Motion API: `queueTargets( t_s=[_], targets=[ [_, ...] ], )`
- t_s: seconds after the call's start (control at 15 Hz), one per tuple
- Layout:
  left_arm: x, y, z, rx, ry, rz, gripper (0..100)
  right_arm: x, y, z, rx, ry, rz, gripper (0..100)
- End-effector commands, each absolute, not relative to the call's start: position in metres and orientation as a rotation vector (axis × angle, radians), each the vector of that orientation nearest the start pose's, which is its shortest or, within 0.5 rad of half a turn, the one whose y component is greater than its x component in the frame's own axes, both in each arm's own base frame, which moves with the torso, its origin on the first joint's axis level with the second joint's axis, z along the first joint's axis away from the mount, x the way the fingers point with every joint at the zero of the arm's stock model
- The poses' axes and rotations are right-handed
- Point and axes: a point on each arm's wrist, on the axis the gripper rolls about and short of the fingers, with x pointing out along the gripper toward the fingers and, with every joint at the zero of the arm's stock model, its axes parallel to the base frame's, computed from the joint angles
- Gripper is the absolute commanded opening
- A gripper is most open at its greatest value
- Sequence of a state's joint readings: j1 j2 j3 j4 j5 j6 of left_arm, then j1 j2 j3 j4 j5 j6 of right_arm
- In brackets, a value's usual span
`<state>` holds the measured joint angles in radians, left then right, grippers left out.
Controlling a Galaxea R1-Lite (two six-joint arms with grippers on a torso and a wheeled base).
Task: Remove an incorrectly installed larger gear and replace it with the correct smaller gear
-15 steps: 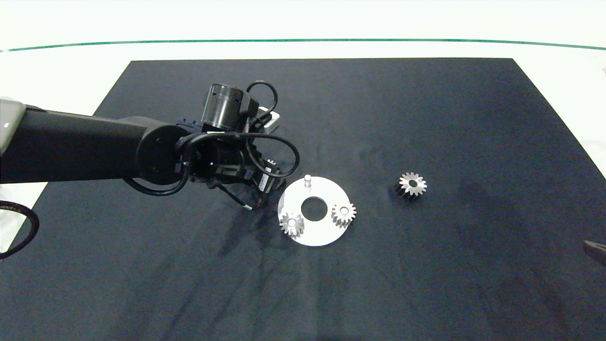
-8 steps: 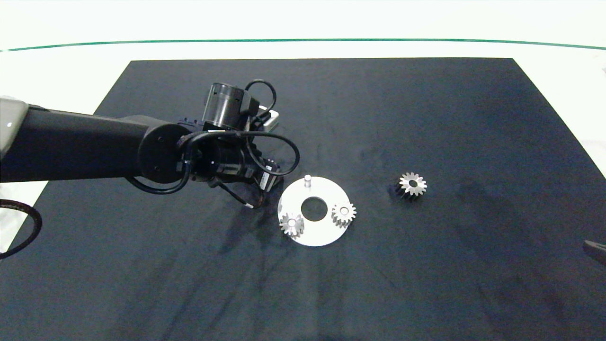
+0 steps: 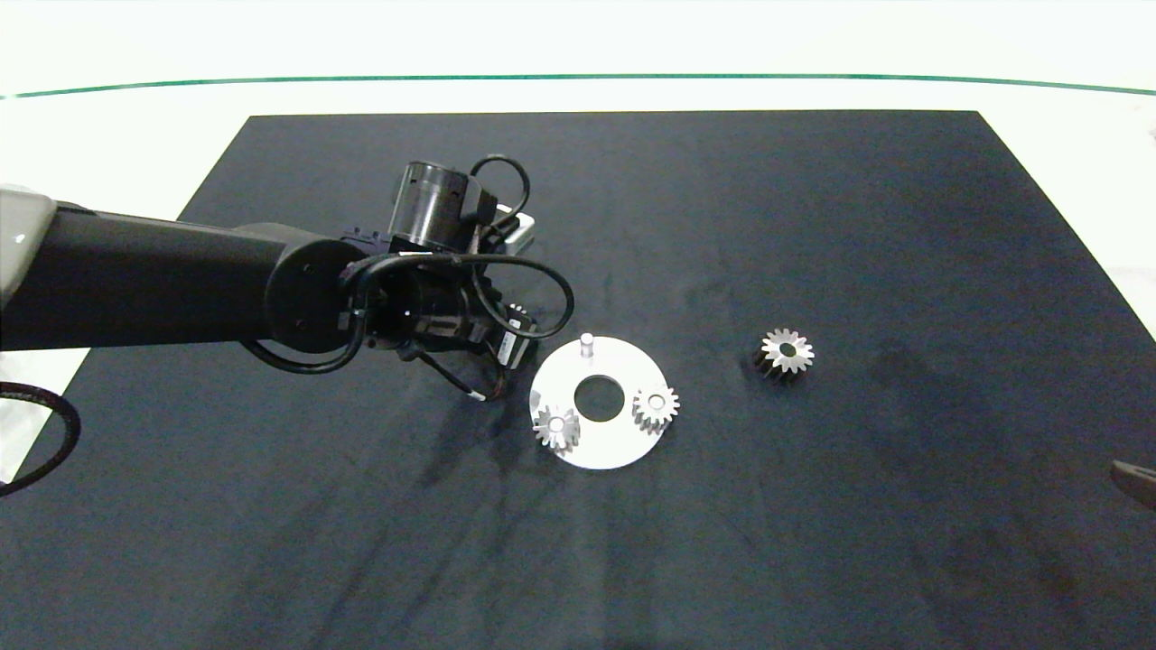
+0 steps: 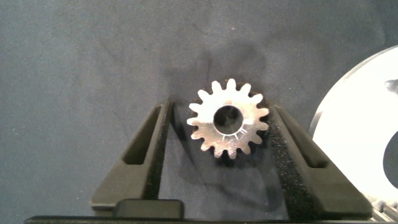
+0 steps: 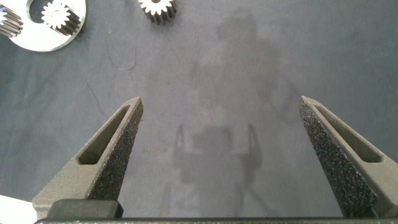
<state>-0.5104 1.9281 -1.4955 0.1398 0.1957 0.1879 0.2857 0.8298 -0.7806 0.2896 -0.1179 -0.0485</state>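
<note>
The smaller gear [image 4: 229, 118], stubby-toothed with a wide dark centre hole, lies flat on the black mat just left of the round silver plate [image 3: 601, 451]. My left gripper [image 4: 221, 109] is open and straddles it, with a gap showing on one side. In the head view the left wrist [image 3: 424, 311] hides this gear. The larger gear [image 3: 787, 351], with pointed star-like teeth and dark sides, rests on the mat to the right of the plate, also visible in the right wrist view [image 5: 156, 7]. My right gripper [image 5: 221, 99] is open over bare mat at the right edge [image 3: 1136, 478].
The plate carries two all-silver gears [image 3: 556, 427] [image 3: 656, 406], a centre hole and one bare peg [image 3: 586, 343] at its far side. The black mat [image 3: 813, 199] lies on a white table; a green line runs along the far side.
The left wrist has shifted very slightly toward the plate. The gears, plate and right arm have not moved.
</note>
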Motion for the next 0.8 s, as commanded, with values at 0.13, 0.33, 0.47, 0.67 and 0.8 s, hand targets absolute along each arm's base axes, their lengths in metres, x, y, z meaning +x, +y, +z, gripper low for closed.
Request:
queueTargets(
  t_s=[0.13, 0.33, 0.47, 0.67, 0.8],
  targets=[
    [0.3341, -0.1828, 0.2205, 0.382, 0.513, -0.357, 47, 0.07, 0.0178, 0.2536, -0.117, 0.331, 0.174, 100],
    [0.3338, -0.1834, 0.2205, 0.381, 0.513, -0.358, 41, 0.0703, 0.0174, 0.2533, -0.112, 0.332, 0.17, 100],
    [0.335, -0.1833, 0.2188, 0.382, 0.518, -0.356, 36, 0.0703, 0.0172, 0.2531, -0.109, 0.334, 0.173, 100],
    [0.335, -0.1841, 0.2182, 0.382, 0.519, -0.363, 30, 0.0705, 0.0165, 0.2529, -0.106, 0.335, 0.172, 100],
    [0.3384, -0.1861, 0.2141, 0.386, 0.523, -0.364, 27, 0.0706, 0.0163, 0.2529, -0.105, 0.335, 0.17, 100]
  ],
)
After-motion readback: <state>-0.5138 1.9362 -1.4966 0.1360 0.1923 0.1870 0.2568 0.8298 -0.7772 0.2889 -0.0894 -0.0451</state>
